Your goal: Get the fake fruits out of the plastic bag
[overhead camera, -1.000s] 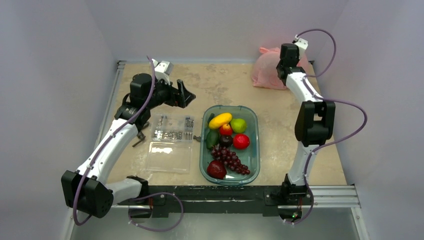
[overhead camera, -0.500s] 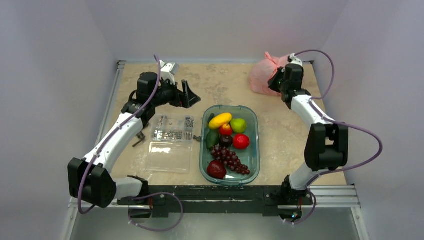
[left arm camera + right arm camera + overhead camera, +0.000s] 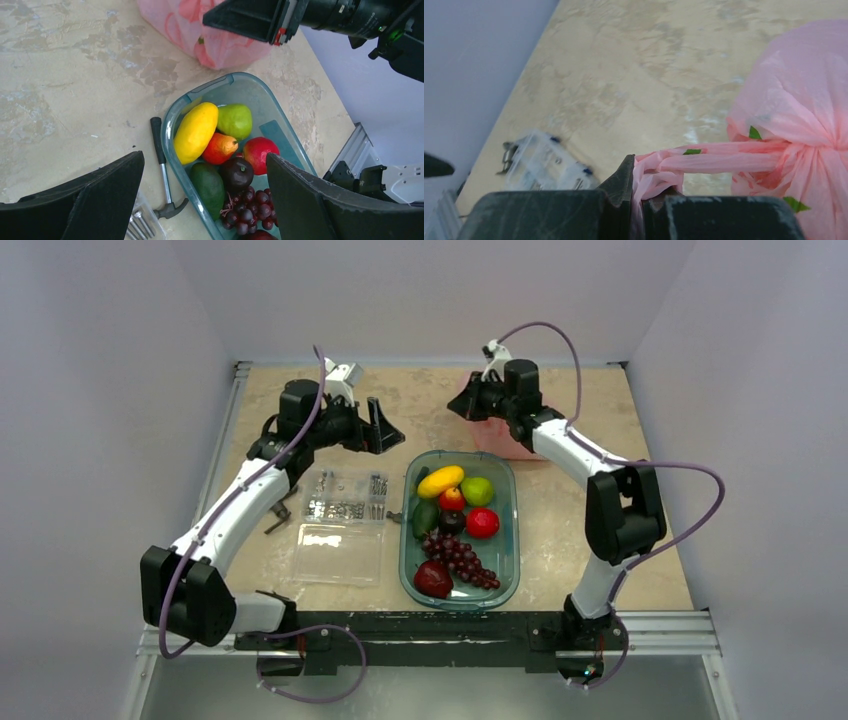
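Now the bag point(image 3: 493, 440) sits just behind the tray point(image 3: 506, 558), dragged there from the far right corner. Right gripper point(image 3: 639, 194) pinches 1 handle loop; left gripper point(image 3: 385, 428) hovers spread, left of the tray. Fruits lie in plain view in the tray.

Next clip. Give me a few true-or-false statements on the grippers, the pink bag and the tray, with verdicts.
1. The right gripper is shut on a handle of the plastic bag. True.
2. The left gripper is shut on a yellow fruit. False: it is open and holds nothing.
3. The plastic bag lies inside the tray. False: it is outside, past the tray's far end.
4. A small hammer lies on the table beside the tray. True.
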You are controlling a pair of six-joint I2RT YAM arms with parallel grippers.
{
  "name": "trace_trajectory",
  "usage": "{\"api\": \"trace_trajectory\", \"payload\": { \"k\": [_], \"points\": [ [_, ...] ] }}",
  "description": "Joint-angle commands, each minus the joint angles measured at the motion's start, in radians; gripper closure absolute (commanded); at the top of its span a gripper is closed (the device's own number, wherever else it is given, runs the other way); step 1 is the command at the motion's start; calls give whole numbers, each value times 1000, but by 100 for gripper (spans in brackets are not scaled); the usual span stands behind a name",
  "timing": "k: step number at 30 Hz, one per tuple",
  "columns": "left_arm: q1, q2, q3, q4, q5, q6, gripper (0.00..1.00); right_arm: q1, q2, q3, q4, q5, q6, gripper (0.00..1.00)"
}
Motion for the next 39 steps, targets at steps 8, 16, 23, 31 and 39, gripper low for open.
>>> {"api": "trace_trajectory", "payload": {
  "k": [8,16,23,31,39],
  "points": [
    [-3,18,64,-17,-37,47,9,153,-47,-94,87,-326,-175,100],
    [-3,42,78,-40,-44,56,11,157,-158,-223,62,-236,-200,100],
    [-19,89,155,-60,-123,105,12,156,-289,-304,-26,3,-223,98],
    [-161,339,376,-29,-245,286,11,156,-313,-376,-4,33,-196,98],
    [-216,557,512,34,-253,292,15,156,-375,-438,-17,110,-167,98]
  ]
}}
